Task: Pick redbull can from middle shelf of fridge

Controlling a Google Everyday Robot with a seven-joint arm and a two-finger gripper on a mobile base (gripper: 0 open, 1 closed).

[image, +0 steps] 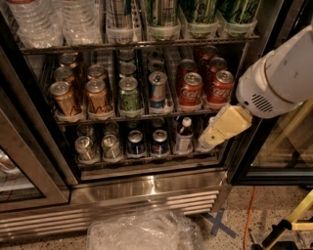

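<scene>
The redbull can point(157, 91), slim and silver-blue, stands upright at the front of its lane on the middle shelf point(146, 116) of the open fridge point(146, 191). A green can point(129, 95) is on its left and red cola cans point(190, 90) are on its right. My arm's white housing point(279, 80) hangs at the right. The cream-coloured gripper point(211, 139) points down-left from it, in front of the right end of the lower shelf. It is below and right of the redbull can and apart from it.
Gold cans point(63, 97) fill the left lanes. The top rack holds water bottles point(49, 19) and tall green cans point(195, 14). The lower rack holds dark-blue cans point(135, 142) and a small bottle point(183, 134). A clear plastic bag point(142, 232) lies on the floor. A yellow stand point(293, 219) is at bottom right.
</scene>
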